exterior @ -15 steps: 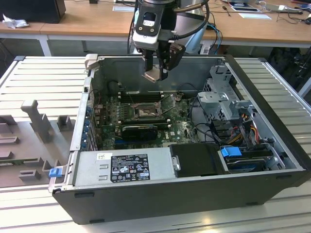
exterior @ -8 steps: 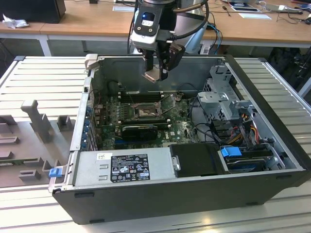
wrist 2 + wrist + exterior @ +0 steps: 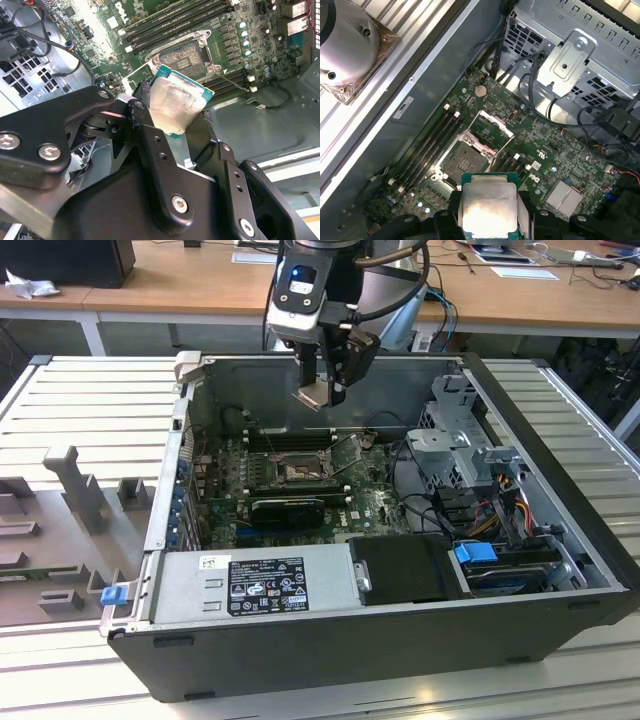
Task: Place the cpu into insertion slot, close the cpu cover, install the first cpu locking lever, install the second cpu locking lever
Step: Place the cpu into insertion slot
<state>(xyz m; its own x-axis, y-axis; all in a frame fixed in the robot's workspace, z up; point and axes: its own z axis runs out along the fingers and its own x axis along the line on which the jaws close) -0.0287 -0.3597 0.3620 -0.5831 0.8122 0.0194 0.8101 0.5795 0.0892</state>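
My gripper (image 3: pixel 322 392) hangs over the open computer case, shut on the cpu (image 3: pixel 311 396), a flat silver-faced square with a green rim. In both wrist views the cpu (image 3: pixel 175 102) (image 3: pixel 487 207) sits clamped by its edges between the two black fingers (image 3: pixel 141 95). Below it, on the green board, the insertion slot (image 3: pixel 297 471) (image 3: pixel 187 52) (image 3: pixel 465 162) lies bare with its dark centre showing. The cpu cover (image 3: pixel 492 130) stands swung up on the slot's right side. A thin locking lever (image 3: pixel 235 82) sticks out beside the slot.
Black memory slots (image 3: pixel 285 440) flank the slot, behind it and in front of it. A silver drive cage (image 3: pixel 455 440) with cables is on the exterior view's right. The power supply (image 3: pixel 255 585) runs along the front wall. A silver cooler (image 3: pixel 342 45) rests outside the case.
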